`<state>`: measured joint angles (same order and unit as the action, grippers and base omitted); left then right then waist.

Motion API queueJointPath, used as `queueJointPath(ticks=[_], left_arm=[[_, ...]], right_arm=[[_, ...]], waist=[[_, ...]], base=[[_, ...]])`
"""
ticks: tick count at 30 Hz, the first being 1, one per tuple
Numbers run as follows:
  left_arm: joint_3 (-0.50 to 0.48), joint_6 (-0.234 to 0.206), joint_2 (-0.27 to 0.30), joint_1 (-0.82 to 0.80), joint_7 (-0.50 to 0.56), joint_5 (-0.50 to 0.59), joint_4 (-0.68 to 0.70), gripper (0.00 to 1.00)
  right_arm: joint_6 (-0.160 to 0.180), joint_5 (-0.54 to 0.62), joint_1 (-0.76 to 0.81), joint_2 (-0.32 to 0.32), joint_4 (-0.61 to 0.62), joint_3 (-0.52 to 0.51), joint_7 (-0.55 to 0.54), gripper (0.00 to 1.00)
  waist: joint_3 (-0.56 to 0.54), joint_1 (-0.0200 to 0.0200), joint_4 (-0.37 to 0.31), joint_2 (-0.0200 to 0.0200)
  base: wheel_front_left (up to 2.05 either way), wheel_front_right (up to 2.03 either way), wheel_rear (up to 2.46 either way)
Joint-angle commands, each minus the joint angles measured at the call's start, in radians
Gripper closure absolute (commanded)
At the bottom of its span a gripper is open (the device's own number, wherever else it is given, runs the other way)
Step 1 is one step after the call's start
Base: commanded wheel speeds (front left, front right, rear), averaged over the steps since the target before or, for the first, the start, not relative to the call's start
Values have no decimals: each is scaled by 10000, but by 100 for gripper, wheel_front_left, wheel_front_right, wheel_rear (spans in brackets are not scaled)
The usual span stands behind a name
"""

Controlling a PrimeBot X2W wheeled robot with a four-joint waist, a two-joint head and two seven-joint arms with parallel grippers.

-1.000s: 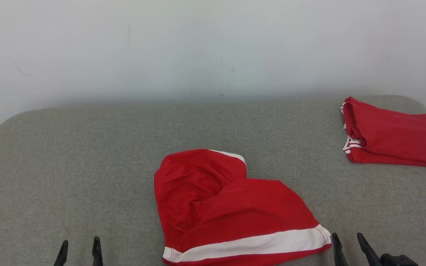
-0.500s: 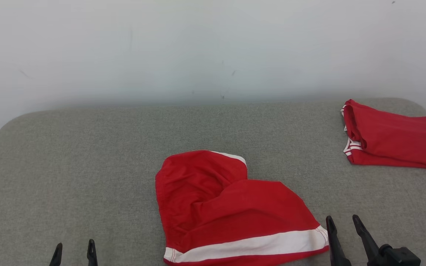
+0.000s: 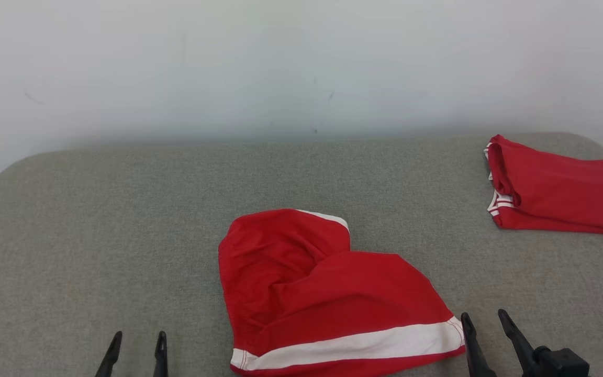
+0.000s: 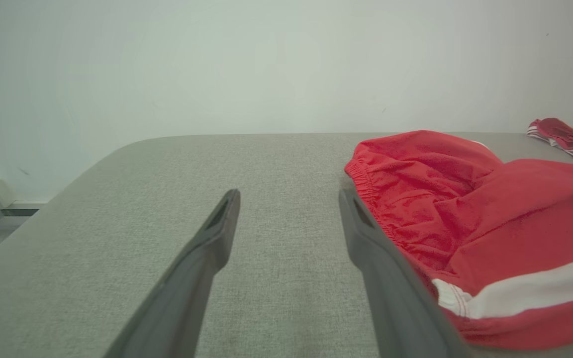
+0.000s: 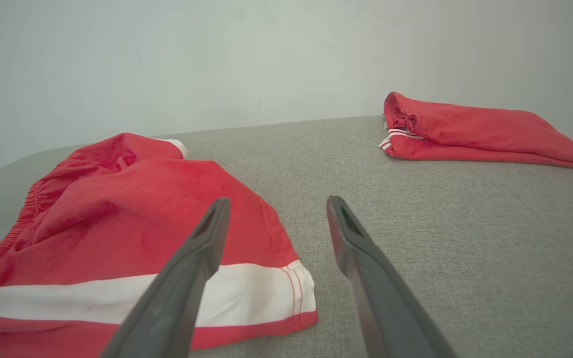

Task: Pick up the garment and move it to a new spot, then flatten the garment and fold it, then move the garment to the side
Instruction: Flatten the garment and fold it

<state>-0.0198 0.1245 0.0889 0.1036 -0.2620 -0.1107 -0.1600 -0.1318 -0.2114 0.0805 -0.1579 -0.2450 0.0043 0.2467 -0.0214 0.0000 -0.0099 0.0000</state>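
Observation:
A red garment [image 3: 322, 293] with a white stripe along its near hem lies rumpled on the grey padded table [image 3: 123, 220], near the front middle. It looks like shorts, with the elastic waistband [image 4: 371, 199] to the left. My left gripper [image 3: 136, 337] stands open at the lower left, apart from the cloth, with nothing between its fingers. In the left wrist view the left gripper [image 4: 289, 196] has the garment [image 4: 465, 219] beside its right finger. My right gripper [image 3: 482, 317] stands open just right of the striped corner. In the right wrist view the right gripper [image 5: 276, 204] hovers by the garment [image 5: 132, 214], holding nothing.
A second red garment [image 3: 553, 191], folded, lies at the table's back right corner, also seen as the folded garment [image 5: 470, 132] in the right wrist view. A pale wall [image 3: 280, 68] rises behind the table. Bare grey surface spreads to the left of the rumpled garment.
My left gripper has shifted right, toward the garment. My right gripper has come further up into view beside the striped corner. Both garments lie as before.

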Motion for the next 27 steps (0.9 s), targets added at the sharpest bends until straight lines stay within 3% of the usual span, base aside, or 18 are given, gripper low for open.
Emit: queueJointPath(ticks=[1,13,27], left_arm=[[234,57,136,-209,44,-64,-138,0],[3797,50,1351,-1709,586,-1265,-1683,0],[5497,53,2162,-2559,899,-2568,-2440,0]], right_arm=[[27,-54,-210,-110,-150,70,-62,0],[27,-253,-1581,-530,-2136,633,-496,0],[27,-664,-2578,-445,-3742,1555,-124,0]], waist=[[82,0,-53,0],[940,0,-350,0],[1384,0,-467,0]], base=[[0,0,0],[0,0,0],[0,0,0]])
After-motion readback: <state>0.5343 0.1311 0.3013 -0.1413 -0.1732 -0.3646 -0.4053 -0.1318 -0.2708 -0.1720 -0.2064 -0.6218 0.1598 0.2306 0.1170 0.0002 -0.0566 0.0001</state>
